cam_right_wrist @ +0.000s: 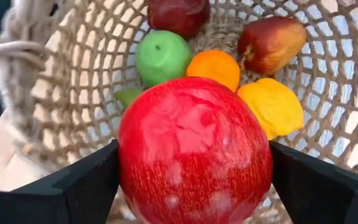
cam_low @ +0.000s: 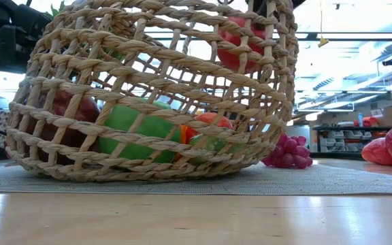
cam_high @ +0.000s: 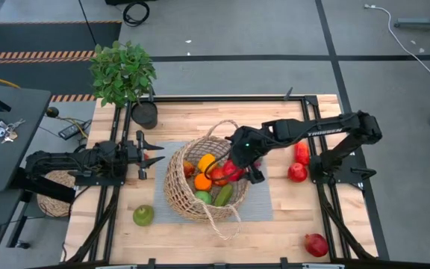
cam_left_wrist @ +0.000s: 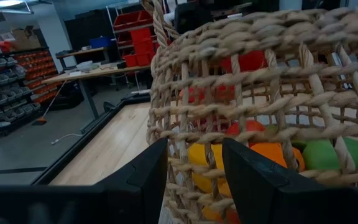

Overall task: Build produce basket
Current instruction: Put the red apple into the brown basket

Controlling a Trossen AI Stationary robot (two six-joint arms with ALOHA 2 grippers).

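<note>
The tan wicker basket [cam_high: 200, 196] sits on a grey mat [cam_high: 263, 205] at the table's middle and holds an orange [cam_high: 202, 181], a yellow pepper [cam_high: 206, 161], green pieces [cam_high: 222, 196] and red fruit. My right gripper [cam_high: 237, 170] reaches in over the basket's right rim and is shut on a red apple [cam_right_wrist: 194, 149]. The low view shows that apple [cam_low: 240, 41] through the weave, high inside the basket. My left gripper [cam_left_wrist: 194, 174] is open. It is level at the basket's left wall [cam_left_wrist: 260, 93]; I cannot tell whether it touches. My right gripper pinches the red apple between its two fingers [cam_right_wrist: 86, 186], one on each of its opposite sides [cam_right_wrist: 135, 155]. It comes slanting down from the table's right. The apple is lifted clear, above the fruit in the basket's bottom.
On the bare wood lie a green apple [cam_high: 143, 215] near the left front, a pomegranate [cam_high: 316, 244] at the right front, and red produce [cam_high: 298, 172] beside the right arm. Purple grapes [cam_low: 288, 153] lie to the right of the basket. A potted plant [cam_high: 123, 71] and a black pot [cam_high: 145, 114] stand far left.
</note>
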